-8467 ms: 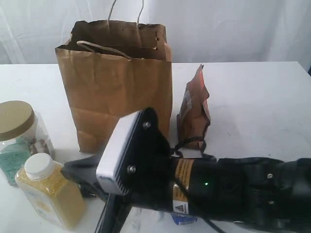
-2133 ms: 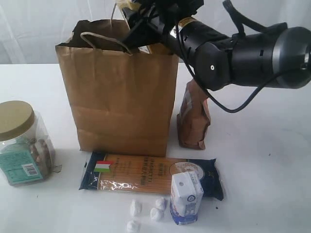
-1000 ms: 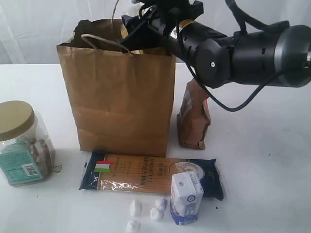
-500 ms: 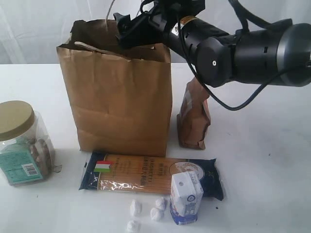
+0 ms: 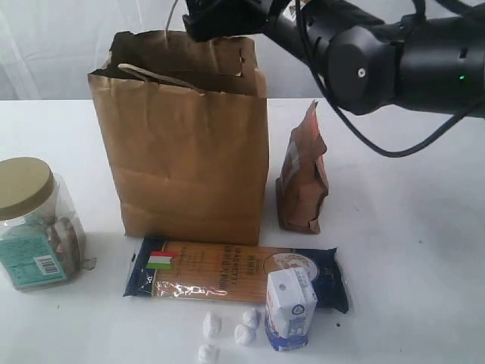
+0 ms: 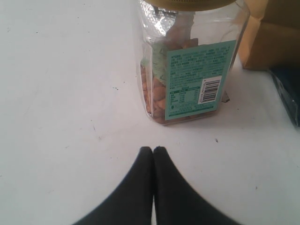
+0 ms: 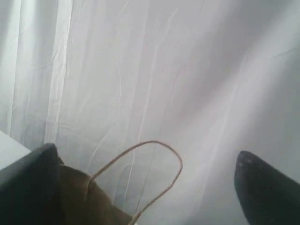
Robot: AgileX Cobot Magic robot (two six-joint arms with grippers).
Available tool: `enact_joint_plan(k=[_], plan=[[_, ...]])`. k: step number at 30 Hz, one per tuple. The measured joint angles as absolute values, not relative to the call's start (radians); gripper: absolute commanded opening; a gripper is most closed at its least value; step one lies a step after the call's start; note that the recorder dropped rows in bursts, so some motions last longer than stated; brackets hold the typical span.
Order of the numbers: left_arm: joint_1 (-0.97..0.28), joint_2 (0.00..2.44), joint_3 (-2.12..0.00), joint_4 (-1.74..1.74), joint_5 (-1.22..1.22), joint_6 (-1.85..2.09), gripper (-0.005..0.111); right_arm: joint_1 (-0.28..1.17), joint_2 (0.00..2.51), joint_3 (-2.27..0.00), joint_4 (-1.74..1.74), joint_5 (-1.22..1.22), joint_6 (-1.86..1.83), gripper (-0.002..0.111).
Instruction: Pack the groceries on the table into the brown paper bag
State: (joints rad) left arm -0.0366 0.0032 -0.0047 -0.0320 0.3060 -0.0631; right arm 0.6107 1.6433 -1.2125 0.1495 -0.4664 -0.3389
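Right pincer (image 7: pixel 145 187) risen (empty), brown paper bag (image 5: pixel 182 152) below

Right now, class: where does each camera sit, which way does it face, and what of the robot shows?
Exterior: in front of the table, raised, facing the brown paper bag and curtain; the right arm shows at top.
Left wrist: low over the table, looking at the gold-lidded jar; left gripper shut.
Right wrist: by the bag's rim, facing the curtain; right gripper open.
Shared: exterior and left wrist both show the jar.

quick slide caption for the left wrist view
Shut left gripper low over the table, pointed at the gold-lidded clear jar.
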Motion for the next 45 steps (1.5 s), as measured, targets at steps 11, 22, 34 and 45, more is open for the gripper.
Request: enact_joint_plan(k=[11, 22, 34, 45], plan=[[-0.037, 0.003, -0.005, -0.032, 0.306, -0.063, 0.000, 0.611, 1.457, -1.107, 0.095, -0.389, -0.339, 0.094], [-0.037, 0.003, -0.005, -0.032, 0.306, -0.063, 0.000, 0.611, 1.207, -0.846, 0.091, -0.349, -0.339, 0.093], [-0.037, 0.003, -0.005, -0.032, 0.306, -0.063, 0.000, 0.609, 0.906, -0.469, 0.132, -0.343, -0.339, 0.025], [-0.037, 0.003, -0.005, -0.032, 0.306, -0.063, 0.000, 0.518, 0.673, -0.297, 0.702, -0.696, -1.010, 0.000]])
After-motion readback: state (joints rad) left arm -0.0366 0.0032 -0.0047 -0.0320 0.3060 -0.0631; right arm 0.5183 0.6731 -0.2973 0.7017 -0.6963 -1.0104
